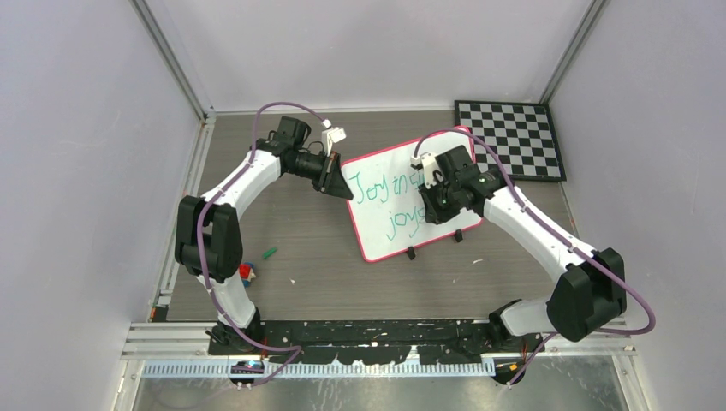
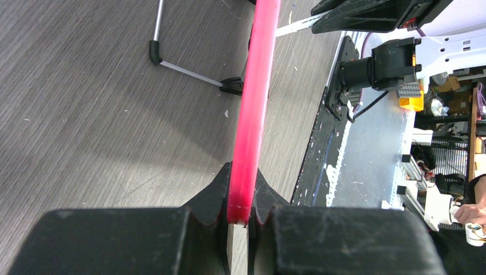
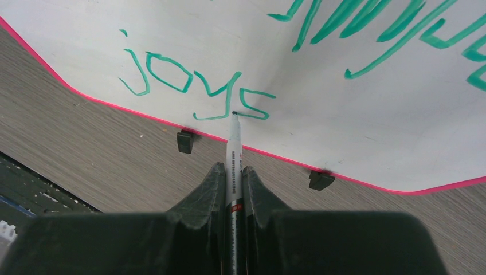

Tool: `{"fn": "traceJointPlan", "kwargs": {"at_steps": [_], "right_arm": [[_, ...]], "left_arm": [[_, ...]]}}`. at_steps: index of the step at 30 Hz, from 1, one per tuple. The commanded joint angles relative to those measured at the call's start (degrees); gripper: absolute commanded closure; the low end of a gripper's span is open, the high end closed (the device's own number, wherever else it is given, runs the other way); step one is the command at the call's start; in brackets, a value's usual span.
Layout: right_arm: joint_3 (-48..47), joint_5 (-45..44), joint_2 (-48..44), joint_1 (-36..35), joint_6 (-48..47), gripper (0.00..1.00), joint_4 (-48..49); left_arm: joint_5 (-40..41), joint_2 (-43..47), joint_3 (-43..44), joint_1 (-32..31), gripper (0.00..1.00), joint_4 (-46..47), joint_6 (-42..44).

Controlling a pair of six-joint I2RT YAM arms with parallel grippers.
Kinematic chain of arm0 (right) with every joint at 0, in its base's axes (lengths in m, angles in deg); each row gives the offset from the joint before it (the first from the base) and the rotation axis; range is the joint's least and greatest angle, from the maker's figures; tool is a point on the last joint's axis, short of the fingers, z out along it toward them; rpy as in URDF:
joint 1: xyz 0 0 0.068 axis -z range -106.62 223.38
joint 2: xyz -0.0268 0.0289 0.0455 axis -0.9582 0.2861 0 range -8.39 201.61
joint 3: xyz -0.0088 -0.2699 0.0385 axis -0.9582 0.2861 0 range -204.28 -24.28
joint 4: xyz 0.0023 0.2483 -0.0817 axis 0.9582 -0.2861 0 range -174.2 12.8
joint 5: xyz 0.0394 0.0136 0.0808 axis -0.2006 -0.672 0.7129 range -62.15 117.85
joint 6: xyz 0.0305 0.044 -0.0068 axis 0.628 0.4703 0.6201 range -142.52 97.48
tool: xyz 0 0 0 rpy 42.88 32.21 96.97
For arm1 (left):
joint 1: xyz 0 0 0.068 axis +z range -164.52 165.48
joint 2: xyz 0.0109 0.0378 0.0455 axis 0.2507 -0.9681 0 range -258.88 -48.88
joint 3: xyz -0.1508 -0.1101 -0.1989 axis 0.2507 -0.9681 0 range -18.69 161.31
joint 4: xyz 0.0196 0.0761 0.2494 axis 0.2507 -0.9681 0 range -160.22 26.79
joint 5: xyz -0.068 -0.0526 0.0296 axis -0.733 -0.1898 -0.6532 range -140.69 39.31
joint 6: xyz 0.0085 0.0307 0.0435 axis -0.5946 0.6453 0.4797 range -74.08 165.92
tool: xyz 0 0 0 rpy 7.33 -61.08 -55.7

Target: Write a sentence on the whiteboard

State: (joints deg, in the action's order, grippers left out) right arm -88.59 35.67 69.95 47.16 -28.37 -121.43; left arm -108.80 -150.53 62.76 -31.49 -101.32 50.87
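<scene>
Black-and-white checkered board [image 1: 511,139] beyond whiteboard [image 1: 374,229]

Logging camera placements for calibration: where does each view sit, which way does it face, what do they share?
Top external: above, behind the arms, looking down at the table; both show.
Left wrist: on-arm, looks along the left claw, shut on the whiteboard rim.
Right wrist: on-arm, looks past the right claw and marker at the sentence.
Shared: the whiteboard, in all three.

Overhead looks down; 2 close wrist views share the whiteboard [image 1: 377,228].
</scene>
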Motion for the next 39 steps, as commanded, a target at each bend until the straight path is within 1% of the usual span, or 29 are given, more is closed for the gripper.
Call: {"fn": "traceJointPlan", "kwargs": {"at_steps": [1,6,12,15,27,34,39], "right_arm": [[-2.79,0.41,-0.51,-0.28,0.42,1.00,1.90],[-1.95,1.53,-3.94,0.38,-0.20,1.00,-0.66],[0.30,-0.15,-7.18,2.70,-1.45,1.00,-2.94],[0.55,-0.44,-6.36,3.93,-1.87,1.00,-2.91],[0.99,-2.98,-1.87,4.00,-2.38,1.00,2.21],[1.52,-3.27,-1.79,4.05,-2.68,1.00,2.56],[-0.37,-2.01,-1.55,4.03,-2.50,1.00,0.99]], "left_arm": [[1.75,2.07,-0.57,-0.08,1.00,1.11,1.07],[1.53,2.08,-0.50,-0.08,1.00,1.02,1.14],[1.50,2.28,-0.40,-0.08,1.00,0.90,1.40],[1.33,1.99,-0.29,-0.10,1.00,0.95,1.18],[1.77,1.93,-0.50,-0.08,1.00,0.99,1.28],[1.85,2.22,-0.63,-0.08,1.00,0.84,1.42],[1.96,2.48,-0.48,-0.09,1.00,0.70,1.47]]}}
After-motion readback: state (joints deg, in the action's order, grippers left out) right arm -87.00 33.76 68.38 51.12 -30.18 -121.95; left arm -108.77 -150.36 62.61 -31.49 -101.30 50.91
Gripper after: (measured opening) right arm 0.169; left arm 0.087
